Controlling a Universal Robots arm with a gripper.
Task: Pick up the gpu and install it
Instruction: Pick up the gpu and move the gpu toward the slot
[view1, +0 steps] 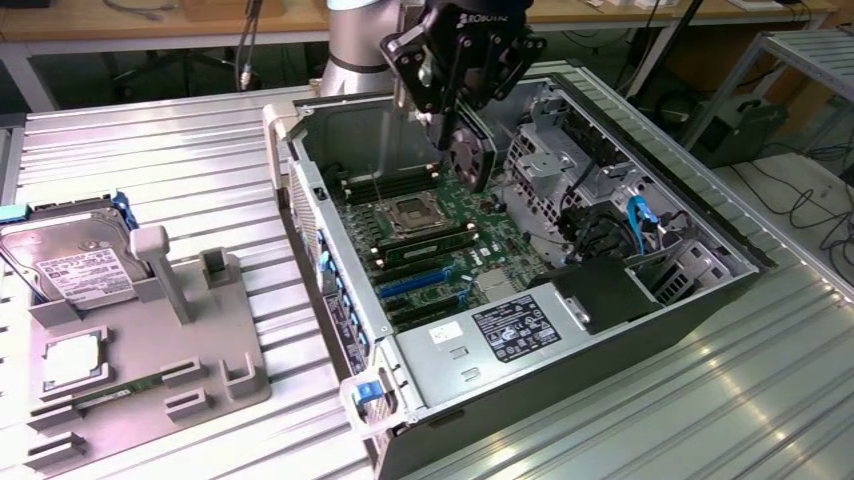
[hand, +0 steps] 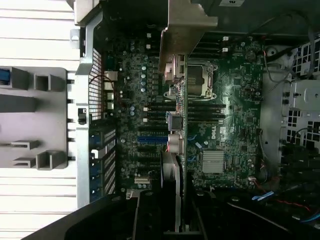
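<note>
gripper (view1: 447, 125) clamped on the gpu (view1: 470, 158), card held on edge over the motherboard (view1: 441, 250) at about 1 o'clock from the CPU socket (view1: 400, 215), likely so its connector edge faces the blue slots (view1: 416, 285) at 7 o'clock, seemingly not seated

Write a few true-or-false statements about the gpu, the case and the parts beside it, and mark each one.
1. The gripper holds the gpu above the open computer case. True.
2. The gpu is already seated in its slot. False: it hangs in the jaws, above the motherboard.
3. The hard drive lies inside the case. False: it sits outside the case, toward the exterior view's left.
4. The CPU socket on the motherboard has no cooler over it. True.
</note>
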